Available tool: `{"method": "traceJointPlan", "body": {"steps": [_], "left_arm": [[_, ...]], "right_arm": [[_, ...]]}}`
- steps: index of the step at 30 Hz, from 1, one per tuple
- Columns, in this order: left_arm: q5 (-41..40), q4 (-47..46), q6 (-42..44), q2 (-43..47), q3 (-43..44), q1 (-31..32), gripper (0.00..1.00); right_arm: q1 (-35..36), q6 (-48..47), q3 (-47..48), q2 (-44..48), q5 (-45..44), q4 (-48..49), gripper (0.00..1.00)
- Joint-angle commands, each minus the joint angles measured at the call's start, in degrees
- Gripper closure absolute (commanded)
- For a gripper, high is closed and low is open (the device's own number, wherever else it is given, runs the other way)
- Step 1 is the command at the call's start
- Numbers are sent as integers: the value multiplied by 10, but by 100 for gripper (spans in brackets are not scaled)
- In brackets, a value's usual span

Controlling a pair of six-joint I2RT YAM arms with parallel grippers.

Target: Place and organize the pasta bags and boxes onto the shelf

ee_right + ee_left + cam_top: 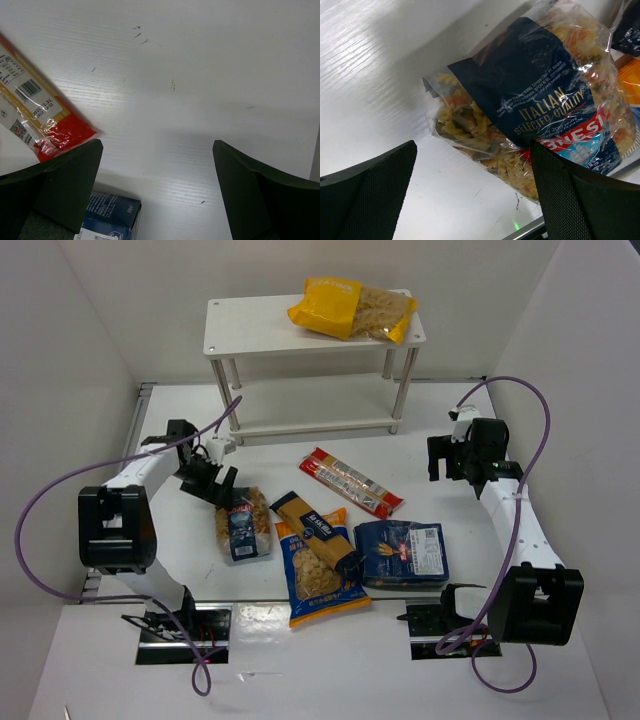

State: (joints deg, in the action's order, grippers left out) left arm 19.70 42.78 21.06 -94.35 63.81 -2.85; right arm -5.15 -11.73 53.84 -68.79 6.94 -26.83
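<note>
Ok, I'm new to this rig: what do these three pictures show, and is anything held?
Two robot arms stand on the table, at its near edge. One picture looks down on both; the others look out from each wrist, past its fingers. The big yellow bag lies on the shelf. On the table: clear bag with dark blue label, long red-clear packet, long yellow box across the blue-orange bag, flat dark blue pack. Left hand hangs open by the clear bag, right hand open over bare table. Nothing is held.

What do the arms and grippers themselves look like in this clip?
White links with black joint housings on the left arm and right arm; a purple cable loops off each. The left gripper and right gripper are black, with broad, finely dimpled fingers.
</note>
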Motion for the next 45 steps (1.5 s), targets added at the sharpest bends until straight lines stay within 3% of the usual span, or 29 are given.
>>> {"method": "traceJointPlan", "body": {"steps": [1,17,30,32,34,35,37,45], "left_arm": [[67,14,10,-30,19,-3,0],[204,61,32,-108,64,-8,0],[195,43,-5,-118,64,49,0],[183,37,-12,-118,59,56,11],[183,37,-18,-118,59,61,33],[183,37,-18,-118,59,61,74],[176,37,-24,-118,64,66,98],[219,56,-17,16,87,84,100]], "right_arm": [[-1,-8,-8,18,5,1,0],[-1,-8,-8,2,5,1,0],[-1,-8,-8,-3,5,1,0],[-1,-8,-8,-3,11,1,0],[-1,-8,-8,-3,11,1,0],[-1,-8,-8,-3,11,1,0],[-1,-8,-8,-3,11,1,0],[-1,-14,-8,8,16,1,0]]}}
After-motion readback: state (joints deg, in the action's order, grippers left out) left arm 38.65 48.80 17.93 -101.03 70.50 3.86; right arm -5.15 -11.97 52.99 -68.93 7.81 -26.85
